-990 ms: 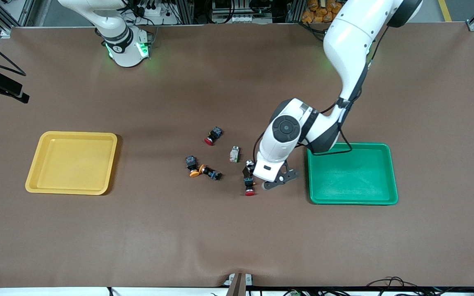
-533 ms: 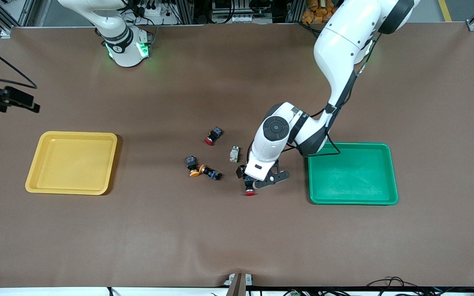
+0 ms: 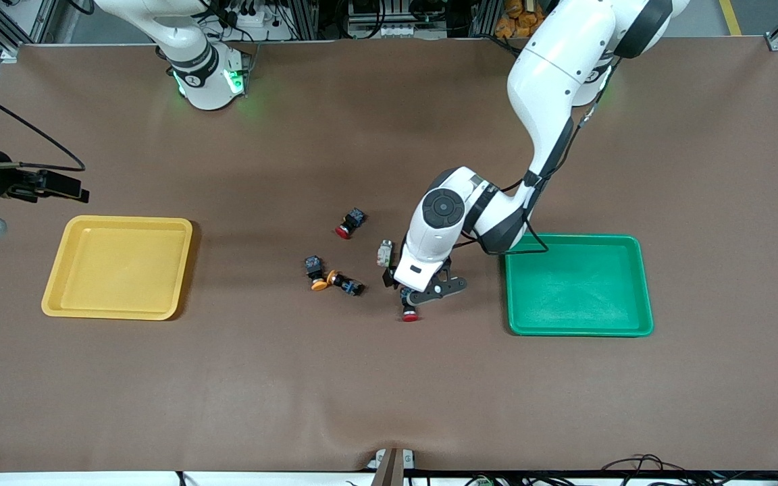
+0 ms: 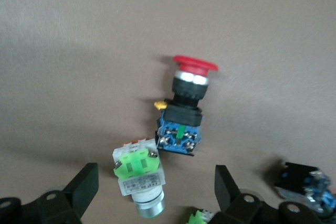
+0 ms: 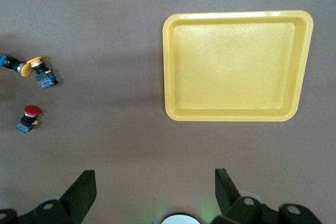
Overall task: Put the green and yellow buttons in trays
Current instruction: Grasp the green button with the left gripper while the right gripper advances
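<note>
Since a second ago the left gripper (image 4: 152,192), fingers apart, has come down over the whitish button (image 4: 138,174); it should straddle that, sparing the touching red button (image 4: 188,106), while the right gripper (image 5: 152,195) is moving, open.

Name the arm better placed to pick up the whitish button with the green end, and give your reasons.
Left. The left gripper hangs open right over the whitish button, which lies between its fingers beside a red-capped button. The right gripper is moving, open, near the yellow tray.
</note>
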Action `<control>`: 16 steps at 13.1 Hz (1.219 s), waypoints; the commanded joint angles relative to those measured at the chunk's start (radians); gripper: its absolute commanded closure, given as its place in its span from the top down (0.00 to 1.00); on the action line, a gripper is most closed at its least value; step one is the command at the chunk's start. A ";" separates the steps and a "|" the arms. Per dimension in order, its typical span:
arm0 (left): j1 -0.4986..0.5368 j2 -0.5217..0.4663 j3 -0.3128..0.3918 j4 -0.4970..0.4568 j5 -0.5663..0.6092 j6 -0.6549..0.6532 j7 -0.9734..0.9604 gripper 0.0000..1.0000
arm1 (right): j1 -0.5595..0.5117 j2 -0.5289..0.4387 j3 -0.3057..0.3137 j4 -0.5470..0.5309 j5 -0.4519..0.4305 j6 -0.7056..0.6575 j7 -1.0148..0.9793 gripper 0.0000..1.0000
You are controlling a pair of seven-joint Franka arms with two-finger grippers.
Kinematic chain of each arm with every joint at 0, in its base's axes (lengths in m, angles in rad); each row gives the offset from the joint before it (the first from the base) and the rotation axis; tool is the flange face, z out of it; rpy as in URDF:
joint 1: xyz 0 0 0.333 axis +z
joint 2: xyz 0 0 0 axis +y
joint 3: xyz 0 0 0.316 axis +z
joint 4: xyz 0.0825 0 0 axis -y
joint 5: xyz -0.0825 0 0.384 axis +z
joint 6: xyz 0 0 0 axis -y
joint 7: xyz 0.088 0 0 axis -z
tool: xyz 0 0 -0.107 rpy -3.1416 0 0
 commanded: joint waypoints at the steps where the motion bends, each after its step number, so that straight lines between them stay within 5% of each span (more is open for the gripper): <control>1: -0.015 -0.001 0.005 -0.028 0.019 -0.004 -0.018 0.90 | 0.022 0.062 -0.003 0.019 0.011 -0.007 -0.011 1.00; 7: -0.030 0.004 0.005 -0.049 0.017 -0.004 -0.052 0.73 | 0.077 0.135 0.003 0.009 0.062 0.063 0.006 1.00; 8: -0.030 0.005 0.005 -0.049 0.017 -0.004 -0.052 0.64 | 0.080 0.141 0.003 0.001 0.095 0.074 0.016 1.00; 11: -0.030 0.002 0.005 -0.066 0.013 -0.004 -0.072 0.00 | 0.129 0.158 0.004 -0.031 0.118 0.148 0.140 1.00; 16: -0.002 -0.088 0.007 -0.071 0.014 -0.111 -0.066 0.00 | 0.152 0.159 0.079 -0.117 0.115 0.299 0.198 1.00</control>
